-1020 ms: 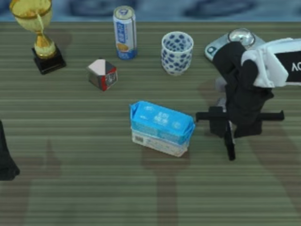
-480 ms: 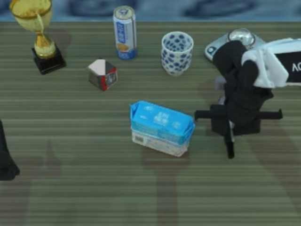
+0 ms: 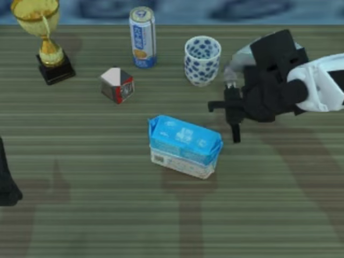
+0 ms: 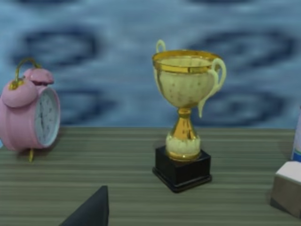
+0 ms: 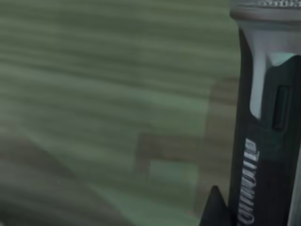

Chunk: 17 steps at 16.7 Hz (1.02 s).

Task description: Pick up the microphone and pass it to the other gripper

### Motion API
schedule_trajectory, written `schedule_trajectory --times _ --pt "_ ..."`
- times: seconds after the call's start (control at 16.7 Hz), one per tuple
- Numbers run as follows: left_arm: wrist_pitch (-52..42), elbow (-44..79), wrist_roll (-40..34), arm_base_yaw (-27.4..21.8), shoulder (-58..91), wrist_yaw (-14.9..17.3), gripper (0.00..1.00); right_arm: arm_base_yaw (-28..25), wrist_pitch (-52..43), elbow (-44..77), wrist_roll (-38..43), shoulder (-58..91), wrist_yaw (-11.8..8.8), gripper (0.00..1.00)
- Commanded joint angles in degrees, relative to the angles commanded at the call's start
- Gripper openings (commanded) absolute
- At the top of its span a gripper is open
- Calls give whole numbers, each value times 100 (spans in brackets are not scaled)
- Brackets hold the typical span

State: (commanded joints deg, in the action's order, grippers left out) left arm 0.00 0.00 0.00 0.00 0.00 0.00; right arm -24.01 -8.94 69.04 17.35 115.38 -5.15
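The microphone (image 3: 235, 128) hangs above the table with its black handle pointing toward the front edge and its silver head (image 3: 230, 81) toward the back. My right gripper (image 3: 233, 105) is shut on the handle, just right of the blue packet's far corner. In the right wrist view the microphone (image 5: 263, 141) fills one side, with mesh at its end and one fingertip (image 5: 214, 207) against the handle. The other gripper, my left gripper (image 3: 6, 185), is parked at the table's left edge; one of its fingertips (image 4: 94, 212) shows, far off centre.
A blue packet (image 3: 184, 145) lies mid-table. Along the back stand a gold trophy (image 3: 45, 37), a blue-and-white can (image 3: 143, 36) and a patterned cup (image 3: 202, 59). A small cube (image 3: 116, 84) sits left of centre. A pink alarm clock (image 4: 30, 115) shows in the left wrist view.
My right gripper has risen and swung left and toward the back, carrying the microphone off the table toward the cup. The left arm has not moved.
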Motion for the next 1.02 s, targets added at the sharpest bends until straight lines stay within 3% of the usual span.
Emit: schedule_trajectory --times 0.36,0.6,0.78,1.02 --pt "0 0 0 0 0 0 100 20 3325 -963 -862 -694 -837 0" --pt "0 0 0 0 0 0 100 38 4986 -1465 -1360 -1206 -1292 0" --pt "0 0 0 0 0 0 100 53 5607 -1673 -1593 -1497 -1493 0" --pt "0 0 0 0 0 0 100 56 5717 -1710 -1639 -1557 -1530 0"
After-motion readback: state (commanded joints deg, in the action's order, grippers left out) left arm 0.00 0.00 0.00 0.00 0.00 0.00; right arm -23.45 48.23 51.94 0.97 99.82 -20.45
